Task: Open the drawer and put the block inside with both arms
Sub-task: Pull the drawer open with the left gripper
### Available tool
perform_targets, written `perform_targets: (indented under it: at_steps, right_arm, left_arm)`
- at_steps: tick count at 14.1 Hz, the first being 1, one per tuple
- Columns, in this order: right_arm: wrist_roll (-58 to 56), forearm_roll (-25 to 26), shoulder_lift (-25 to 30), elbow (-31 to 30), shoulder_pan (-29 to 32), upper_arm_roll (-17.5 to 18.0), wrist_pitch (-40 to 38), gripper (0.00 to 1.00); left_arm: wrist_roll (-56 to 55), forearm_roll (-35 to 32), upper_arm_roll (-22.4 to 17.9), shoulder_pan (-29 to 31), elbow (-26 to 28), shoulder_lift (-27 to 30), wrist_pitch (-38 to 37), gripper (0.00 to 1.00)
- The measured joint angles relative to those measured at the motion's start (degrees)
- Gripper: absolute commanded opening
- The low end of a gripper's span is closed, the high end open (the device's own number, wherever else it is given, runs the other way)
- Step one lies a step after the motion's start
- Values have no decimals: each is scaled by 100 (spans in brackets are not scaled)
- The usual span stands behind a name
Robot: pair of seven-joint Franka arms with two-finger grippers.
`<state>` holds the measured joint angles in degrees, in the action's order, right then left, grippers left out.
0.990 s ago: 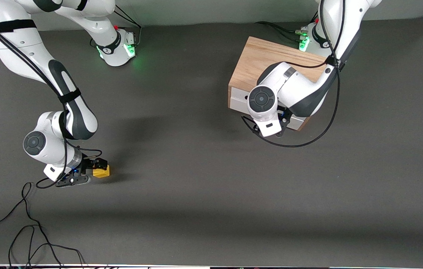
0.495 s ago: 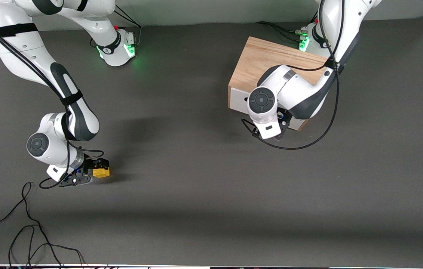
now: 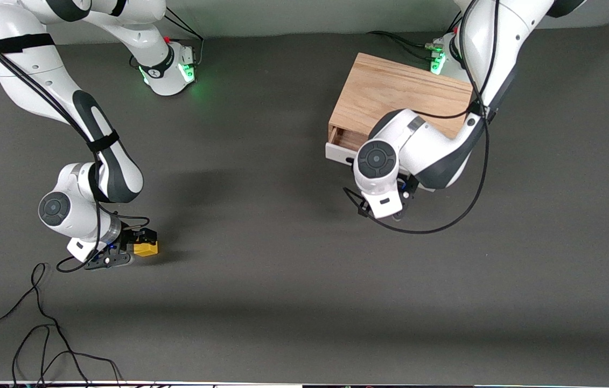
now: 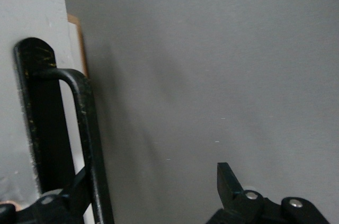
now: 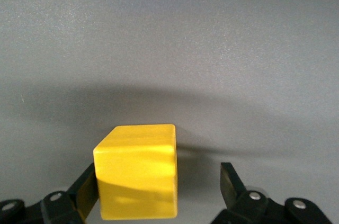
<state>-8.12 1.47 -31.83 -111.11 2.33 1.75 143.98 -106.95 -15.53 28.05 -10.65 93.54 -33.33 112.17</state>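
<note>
The light-oak box (image 3: 398, 94) stands toward the left arm's end of the table. Its drawer (image 3: 336, 153) is pulled out a little, and a strip of wood interior (image 3: 348, 139) shows. My left gripper (image 3: 405, 184) is at the drawer front, mostly hidden under its wrist. In the left wrist view the gripper (image 4: 153, 181) is open, with one finger hooked behind the black bar handle (image 4: 89, 139). The yellow block (image 3: 146, 248) lies on the mat toward the right arm's end. My right gripper (image 3: 137, 246) is open around the block (image 5: 136, 171). One finger (image 5: 85, 187) touches it and the other stands apart.
Loose black cables (image 3: 40, 323) lie on the mat near the front edge at the right arm's end. A cable loop (image 3: 417, 223) hangs from the left wrist. Both arm bases (image 3: 167, 67) stand at the edge farthest from the camera. Bare dark mat (image 3: 282, 242) lies between block and box.
The drawer has slid out a little toward the front camera, drawn by my left gripper on the handle. My right gripper has stayed around the block.
</note>
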Motion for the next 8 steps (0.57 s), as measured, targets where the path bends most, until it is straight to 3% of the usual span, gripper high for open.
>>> perform_targets:
  at_steps: [3, 8]
  right_arm:
    - [-2, 0, -2, 1, 0, 0, 0, 85]
    - [-20, 0, -3, 2, 0, 0, 0, 55]
  left_arm:
    - [0, -48, -2, 22, -513, -319, 99, 100]
    - [0, -128, 5, 21, -695, -467, 411, 100]
